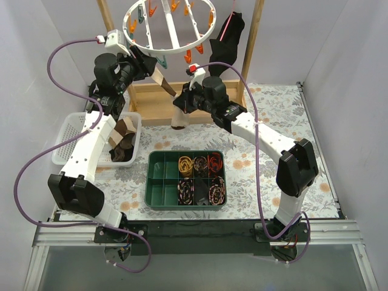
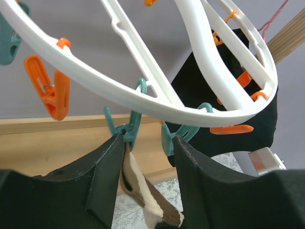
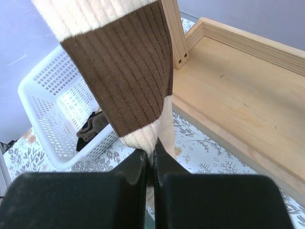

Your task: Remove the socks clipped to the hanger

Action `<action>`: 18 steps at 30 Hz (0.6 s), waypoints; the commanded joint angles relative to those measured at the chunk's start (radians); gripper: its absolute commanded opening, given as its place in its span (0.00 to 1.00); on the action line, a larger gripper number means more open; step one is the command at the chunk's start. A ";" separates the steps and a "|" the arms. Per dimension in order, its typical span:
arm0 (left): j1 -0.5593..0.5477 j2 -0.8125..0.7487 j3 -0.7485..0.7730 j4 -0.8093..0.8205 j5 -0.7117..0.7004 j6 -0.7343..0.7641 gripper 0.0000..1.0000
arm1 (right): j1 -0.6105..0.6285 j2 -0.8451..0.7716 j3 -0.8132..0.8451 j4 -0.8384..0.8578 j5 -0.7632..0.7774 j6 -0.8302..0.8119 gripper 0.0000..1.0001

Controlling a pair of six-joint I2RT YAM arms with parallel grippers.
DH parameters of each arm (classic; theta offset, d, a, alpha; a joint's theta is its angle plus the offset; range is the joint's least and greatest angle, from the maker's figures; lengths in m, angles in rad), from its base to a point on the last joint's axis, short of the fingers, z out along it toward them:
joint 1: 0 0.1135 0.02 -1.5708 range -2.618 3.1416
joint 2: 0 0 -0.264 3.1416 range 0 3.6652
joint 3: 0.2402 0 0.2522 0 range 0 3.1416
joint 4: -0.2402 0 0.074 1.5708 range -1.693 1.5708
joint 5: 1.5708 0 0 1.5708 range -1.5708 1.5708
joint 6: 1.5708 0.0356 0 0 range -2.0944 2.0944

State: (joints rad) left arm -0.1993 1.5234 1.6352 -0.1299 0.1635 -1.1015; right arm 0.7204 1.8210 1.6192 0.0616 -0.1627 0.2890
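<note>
The right tool (image 3: pixel 152 160) is closed on the cream middle of a brown-and-cream sock (image 3: pixel 124 71), which hangs at a slant from a teal peg (image 2: pixel 131 126) on the white ring hanger (image 2: pixel 143 95). The left tool (image 2: pixel 147 140) is open, its two fingers raised on either side of that peg just under the ring, with the sock's upper end between them. Below, a white basket (image 1: pixel 70 130) at the left of the floral worktop (image 1: pixel 273 115) holds dark socks (image 1: pixel 124 145), and a green tray (image 1: pixel 156 182) of rolled bundles lies between the arms.
</note>
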 commanded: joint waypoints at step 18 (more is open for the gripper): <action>-0.003 0.030 0.035 0.024 -0.059 0.022 0.47 | 0.011 -0.061 -0.018 0.023 0.008 0.004 0.01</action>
State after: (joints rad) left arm -0.1993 1.5322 1.6196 -0.1184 0.1143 -1.0924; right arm 0.7223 1.8183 1.6058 0.0536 -0.1627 0.2897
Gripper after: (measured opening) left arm 0.469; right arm 0.042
